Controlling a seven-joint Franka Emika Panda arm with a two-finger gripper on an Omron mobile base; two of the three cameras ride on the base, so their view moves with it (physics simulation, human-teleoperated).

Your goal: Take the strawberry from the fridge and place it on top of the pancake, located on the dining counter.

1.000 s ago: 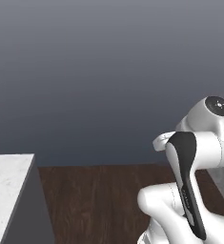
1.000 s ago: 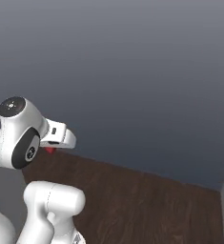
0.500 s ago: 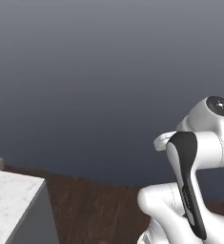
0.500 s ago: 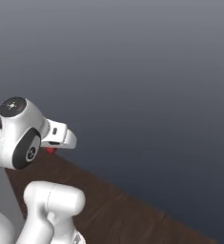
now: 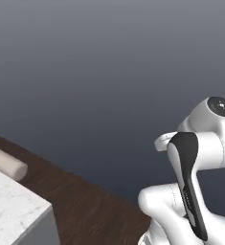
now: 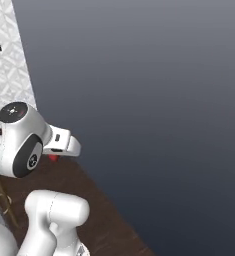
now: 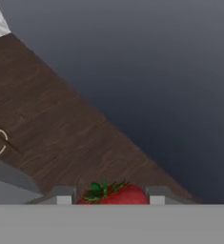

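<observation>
- Gripper fingers clamped on the strawberry; red berry with green leaves sits right between the two tips in the hand view.
- Same strawberry shows as a red speck just under the white hand in the right base view.
- Below the strawberry: dark wood floor, plain grey wall beyond it.
- Dining counter corner sits low and left of the arm, well apart from the strawberry.
- Beige stool cushion just beside the counter's far edge.
</observation>
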